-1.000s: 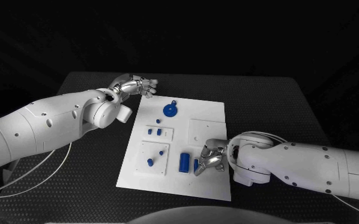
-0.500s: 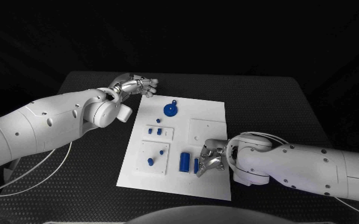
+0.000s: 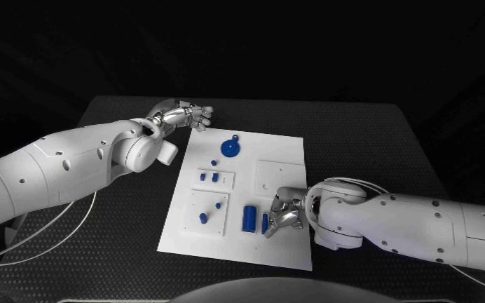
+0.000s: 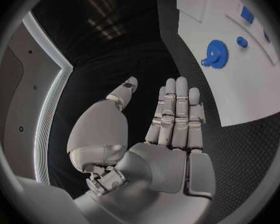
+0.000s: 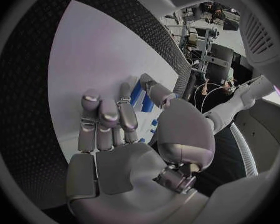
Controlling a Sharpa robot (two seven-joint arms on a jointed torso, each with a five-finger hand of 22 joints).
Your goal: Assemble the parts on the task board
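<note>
White task board (image 3: 283, 156) bears blue parts (image 3: 249, 219), no legible writing.

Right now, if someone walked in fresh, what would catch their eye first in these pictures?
Probably the white task board in the middle of the black table, dotted with small blue parts, the round blue gear near its far end standing out. Next, the right hand reaching at the blue bars near the front, while the left hand rests off the far corner.

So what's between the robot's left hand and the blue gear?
Nothing but bare surface: the head view shows black table and white task board corner between the left hand and blue gear.
</note>
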